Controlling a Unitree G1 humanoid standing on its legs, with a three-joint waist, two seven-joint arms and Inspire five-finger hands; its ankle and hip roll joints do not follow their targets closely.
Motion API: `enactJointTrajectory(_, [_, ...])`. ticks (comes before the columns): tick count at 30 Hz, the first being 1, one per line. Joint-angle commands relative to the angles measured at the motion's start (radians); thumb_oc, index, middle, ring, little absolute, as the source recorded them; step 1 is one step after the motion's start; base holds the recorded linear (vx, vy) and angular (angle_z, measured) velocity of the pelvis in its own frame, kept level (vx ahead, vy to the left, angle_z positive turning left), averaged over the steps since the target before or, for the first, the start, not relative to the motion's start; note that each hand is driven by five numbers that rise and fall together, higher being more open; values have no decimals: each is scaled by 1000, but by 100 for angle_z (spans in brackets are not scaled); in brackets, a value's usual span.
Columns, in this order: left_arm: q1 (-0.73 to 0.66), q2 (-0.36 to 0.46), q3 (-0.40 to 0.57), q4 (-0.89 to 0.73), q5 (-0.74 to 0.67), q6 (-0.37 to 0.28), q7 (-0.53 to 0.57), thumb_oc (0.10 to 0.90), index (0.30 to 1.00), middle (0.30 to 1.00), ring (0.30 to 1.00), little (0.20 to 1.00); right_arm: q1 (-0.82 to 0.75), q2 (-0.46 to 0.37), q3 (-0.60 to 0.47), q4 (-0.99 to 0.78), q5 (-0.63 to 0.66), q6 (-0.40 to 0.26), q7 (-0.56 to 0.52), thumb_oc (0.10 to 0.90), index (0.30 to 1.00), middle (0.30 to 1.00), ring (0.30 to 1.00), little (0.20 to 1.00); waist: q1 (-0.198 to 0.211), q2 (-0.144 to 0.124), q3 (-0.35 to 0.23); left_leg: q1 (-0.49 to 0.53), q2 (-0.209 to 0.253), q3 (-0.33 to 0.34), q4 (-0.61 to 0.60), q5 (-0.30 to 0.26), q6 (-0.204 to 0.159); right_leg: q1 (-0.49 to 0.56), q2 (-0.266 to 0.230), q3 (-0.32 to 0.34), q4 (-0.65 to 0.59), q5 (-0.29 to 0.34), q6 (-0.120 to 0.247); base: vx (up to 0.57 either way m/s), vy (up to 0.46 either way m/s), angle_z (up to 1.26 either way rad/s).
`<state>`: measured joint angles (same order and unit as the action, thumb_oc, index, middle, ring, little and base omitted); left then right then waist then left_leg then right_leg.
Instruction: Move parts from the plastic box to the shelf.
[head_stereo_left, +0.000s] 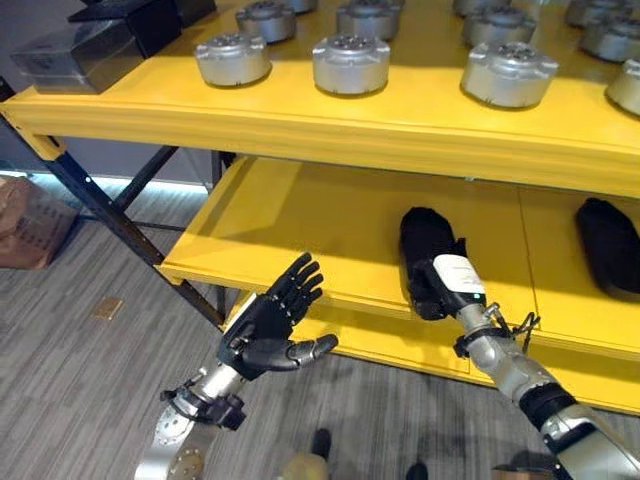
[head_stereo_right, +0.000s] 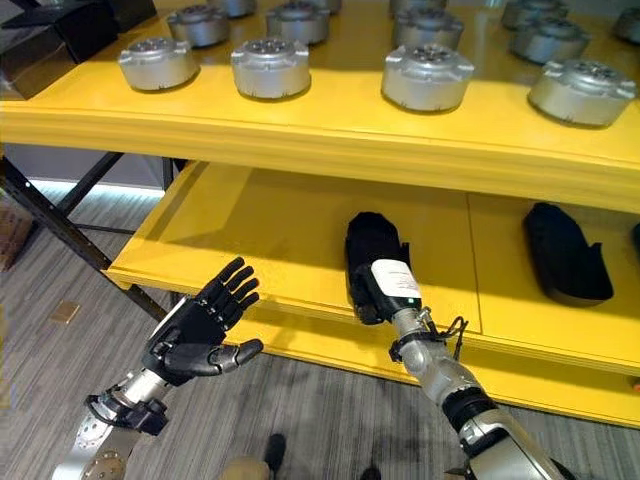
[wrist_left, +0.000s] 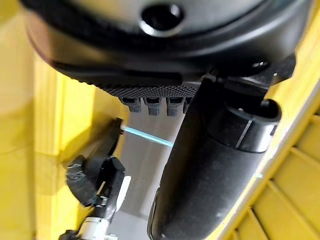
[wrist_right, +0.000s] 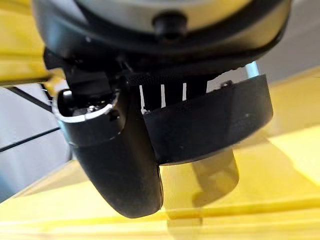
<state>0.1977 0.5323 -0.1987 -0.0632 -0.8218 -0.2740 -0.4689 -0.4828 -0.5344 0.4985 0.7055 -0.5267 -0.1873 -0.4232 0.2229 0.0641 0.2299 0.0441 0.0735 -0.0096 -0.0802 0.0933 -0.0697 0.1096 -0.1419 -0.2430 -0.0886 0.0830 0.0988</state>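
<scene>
A black oblong part is held just above the yellow lower shelf near its front edge. My right hand, with a white cover on it, reaches in from the lower right and is shut on the part's near end. In the right wrist view the part sits between the thumb and the fingers behind it. My left hand is held open, palm sideways, in front of the shelf's left corner and holds nothing. A second black part rests further right on the same shelf.
Several round silver parts stand in rows on the upper shelf. A dark box sits at that shelf's left end. Black diagonal frame bars run down to the grey floor, where a brown bundle lies at far left.
</scene>
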Motion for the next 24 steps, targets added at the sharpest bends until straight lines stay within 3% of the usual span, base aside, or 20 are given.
enactJointTrajectory(1, [-141,32,-7,-72,-86,-84,-13,900,1000,1000,1000,1000,-190,-35,2,50,79,6,-42,400,300,300,300,300,15,-18,41,-31,16,49,89,-126,28,-78,-25,-63,116,-95,-21,-130,-26,7])
enactJointTrajectory(4, [-170,40,-12,-66,-97,-81,-13,900,1000,1000,1000,1000,-258,-64,-10,127,93,7,-59,400,300,300,300,300,21,-7,77,-61,13,45,96,-122,29,-104,-24,-62,125,-96,-23,-110,-22,7])
enactJointTrajectory(9, [-173,41,-13,-66,-95,-84,-11,900,1000,1000,1000,1000,-266,-68,-10,134,94,4,-59,400,300,300,300,300,21,-6,80,-65,13,45,97,-121,29,-107,-23,-62,126,-96,-23,-21,-12,0])
enactJointTrajectory(11, [-188,50,-15,-74,-100,-68,-1,900,1000,1000,1000,1000,-328,-124,-10,192,86,30,-90,400,300,300,300,300,26,2,120,-101,16,45,106,-108,27,-130,-13,-51,133,-101,-29,-70,-100,-4])
enactJointTrajectory(24, [-200,72,-11,-85,-126,-13,-27,900,1000,1000,1000,1000,-377,-219,-29,230,147,48,-113,400,300,300,300,300,18,5,160,-137,23,33,126,-98,19,-153,7,-25,156,-121,-36,-3,-62,0])
